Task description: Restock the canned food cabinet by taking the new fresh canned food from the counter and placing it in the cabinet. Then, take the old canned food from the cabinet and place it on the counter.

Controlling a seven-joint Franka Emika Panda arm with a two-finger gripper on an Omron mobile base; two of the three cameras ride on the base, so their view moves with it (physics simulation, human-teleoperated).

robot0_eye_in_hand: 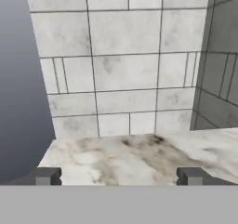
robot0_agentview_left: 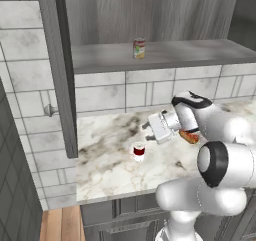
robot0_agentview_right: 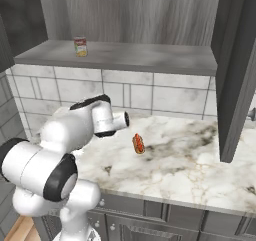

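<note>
The new fresh canned food point(robot0_agentview_left: 139, 48), with its yellow-green label, stands upright on the cabinet shelf point(robot0_agentview_left: 190, 54); the right base view has this can point(robot0_agentview_right: 80, 46) at the shelf's left end. The old canned food point(robot0_agentview_left: 139, 151), red over white, stands upright on the counter point(robot0_agentview_left: 105, 162). My gripper point(robot0_agentview_left: 149, 126) hovers just above and to the right of it, pointing at the tiled wall. In the hand view the gripper point(robot0_eye_in_hand: 118, 176) is open, its fingertips point(robot0_eye_in_hand: 46, 175) far apart with nothing between them.
An orange-red hot-dog-like item point(robot0_agentview_left: 189, 136) lies on the counter under my forearm, also seen from the right point(robot0_agentview_right: 138, 143). The cabinet's tall grey doors hang open at the left point(robot0_agentview_left: 57, 60) and right point(robot0_agentview_right: 235, 70). Tiled wall point(robot0_eye_in_hand: 121, 69) backs the counter.
</note>
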